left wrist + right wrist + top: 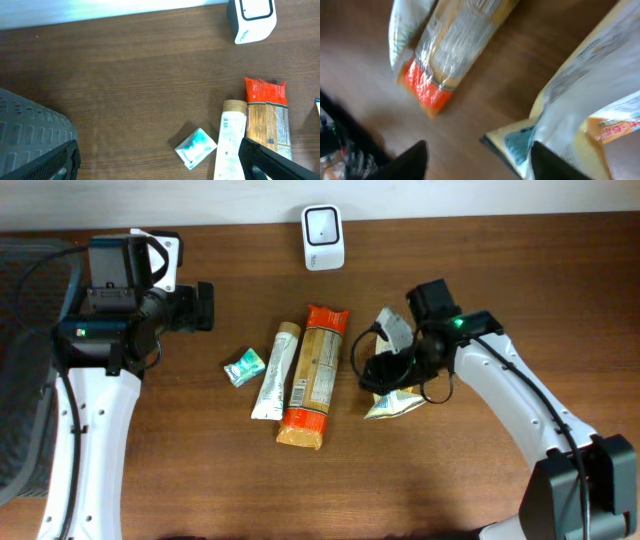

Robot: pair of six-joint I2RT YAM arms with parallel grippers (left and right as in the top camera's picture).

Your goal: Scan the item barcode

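- Your right end effector (386, 368) hung over the snack pouch (398, 404), which lay on the surface (500, 270) just right of the orange-ended packet (313, 380); the wrist view was blurred, so I could not tell whether it gripped the pouch
- If you lifted by a thin edge, the slick, floppy pouch could slip or fold, hiding its barcode from the white scanner (323, 237) at the far edge
- A low sweep might nudge the orange-ended packet
- Your left end effector (205, 307) stood wide open, holding nothing, well apart from the pouch
- The grey mesh bin (18, 380) sat at the left edge; its contents were not visible
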